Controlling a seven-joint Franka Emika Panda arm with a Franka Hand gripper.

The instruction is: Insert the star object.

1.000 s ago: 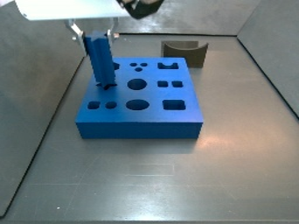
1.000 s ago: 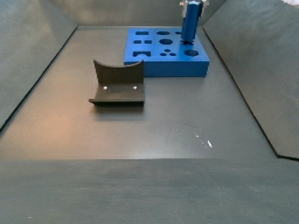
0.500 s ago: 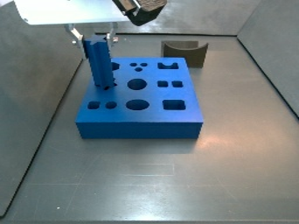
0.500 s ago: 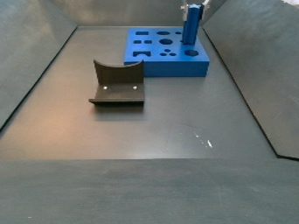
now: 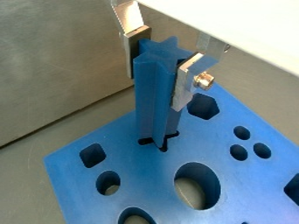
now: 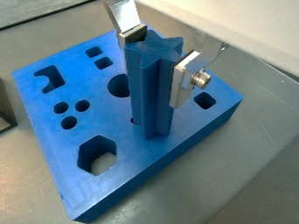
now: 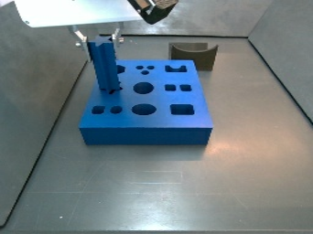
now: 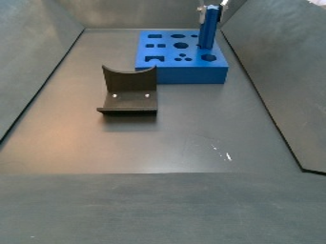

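The star object [image 5: 156, 96], a tall bright blue ridged peg, stands upright with its lower end on top of the wide blue block [image 5: 105, 157], just off the star hole. It also shows in a wrist view [image 6: 152, 87] and in both side views [image 7: 102, 69] [image 8: 205, 29]. My gripper [image 5: 162, 63] is above the block, its silver fingers [image 6: 184, 77] closed on the peg's top from two sides. The gripper also shows in a side view [image 7: 99, 38]. The block [image 7: 146, 128] lies on the floor near a wall [image 8: 192, 74].
A dark olive curved piece [image 7: 193, 53] lies on the floor apart from the block, also seen in a side view [image 8: 128, 91]. Grey walls enclose the floor on several sides. The block has several other shaped holes [image 6: 119, 85].
The gripper and the peg have sunk a little and shifted slightly sideways over the block since a second ago. They have moved slightly in the last half second.
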